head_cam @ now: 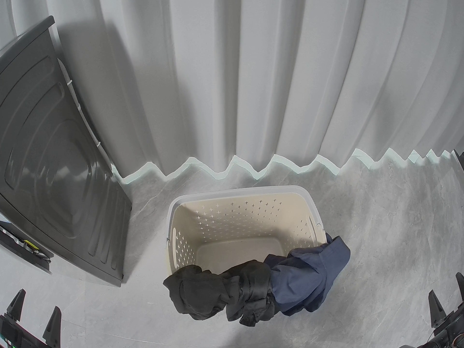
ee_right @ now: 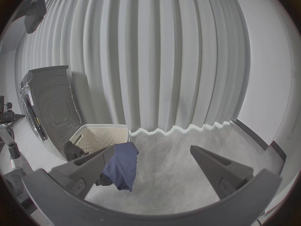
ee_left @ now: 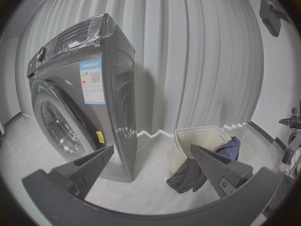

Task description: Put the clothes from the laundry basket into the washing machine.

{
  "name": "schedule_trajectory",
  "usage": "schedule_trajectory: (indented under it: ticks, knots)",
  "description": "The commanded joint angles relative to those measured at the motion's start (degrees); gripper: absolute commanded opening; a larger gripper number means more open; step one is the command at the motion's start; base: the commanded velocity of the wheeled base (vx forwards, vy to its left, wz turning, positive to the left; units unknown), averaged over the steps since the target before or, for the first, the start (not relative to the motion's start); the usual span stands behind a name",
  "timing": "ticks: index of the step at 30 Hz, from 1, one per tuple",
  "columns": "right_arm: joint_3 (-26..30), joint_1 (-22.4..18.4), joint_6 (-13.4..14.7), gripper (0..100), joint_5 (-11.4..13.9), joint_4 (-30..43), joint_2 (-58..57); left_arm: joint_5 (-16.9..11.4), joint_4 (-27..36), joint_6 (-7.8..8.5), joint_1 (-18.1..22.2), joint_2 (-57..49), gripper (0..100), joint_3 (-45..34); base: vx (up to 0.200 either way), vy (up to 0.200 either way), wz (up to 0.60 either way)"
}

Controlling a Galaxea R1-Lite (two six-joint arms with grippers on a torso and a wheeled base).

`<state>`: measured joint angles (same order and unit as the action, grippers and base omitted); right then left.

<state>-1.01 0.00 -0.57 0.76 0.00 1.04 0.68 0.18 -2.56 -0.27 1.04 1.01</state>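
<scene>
Curtain [head_cam: 266,73] backdrop, grey floor [head_cam: 396,228]. Basket [head_cam: 241,191] mid-frame; black garment [head_cam: 212,291] and blue garment [head_cam: 304,276] draped over near rim, probably for easy pickup. Left hand [head_cam: 37,299], right hand [head_cam: 445,286] apart, empty, bottom corners.

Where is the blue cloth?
In the head view, the blue cloth hangs over the near right rim of the basket, right beside the black clothes.

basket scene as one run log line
basket: on floor beside washer | black cloth, blue cloth: draped over rim | left end effector: open | right end effector: open
</scene>
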Motion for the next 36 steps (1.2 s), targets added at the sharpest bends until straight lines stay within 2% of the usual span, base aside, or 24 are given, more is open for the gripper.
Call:
schedule_trajectory:
  ticks: [1, 4, 13, 28, 36]
  knots:
    - [1.01, 0.0, -0.04, 100, 0.04, 0.0, -0.95, 0.02, -0.01, 0.01, 0.0, -0.86, 100, -0.84, 0.0, 0.0, 0.0]
    - [1.01, 0.0, -0.04, 100, 0.04, 0.0, -0.95, 0.02, -0.01, 0.01, 0.0, -0.86, 100, -0.84, 0.0, 0.0, 0.0]
    - [1.01, 0.0, -0.04, 100, 0.04, 0.0, -0.95, 0.02, -0.01, 0.01, 0.0, -0.86, 100, -0.84, 0.2, 0.2, 0.0]
    - [1.01, 0.0, -0.04, 100, 0.04, 0.0, -0.95, 0.11, -0.01, 0.01, 0.0, -0.86, 100, -0.84, 0.0, 0.0, 0.0]
    - [1.01, 0.0, -0.04, 100, 0.04, 0.0, -0.95, 0.11, -0.01, -0.08, 0.0, -0.86, 100, -0.84, 0.0, -0.2, 0.0]
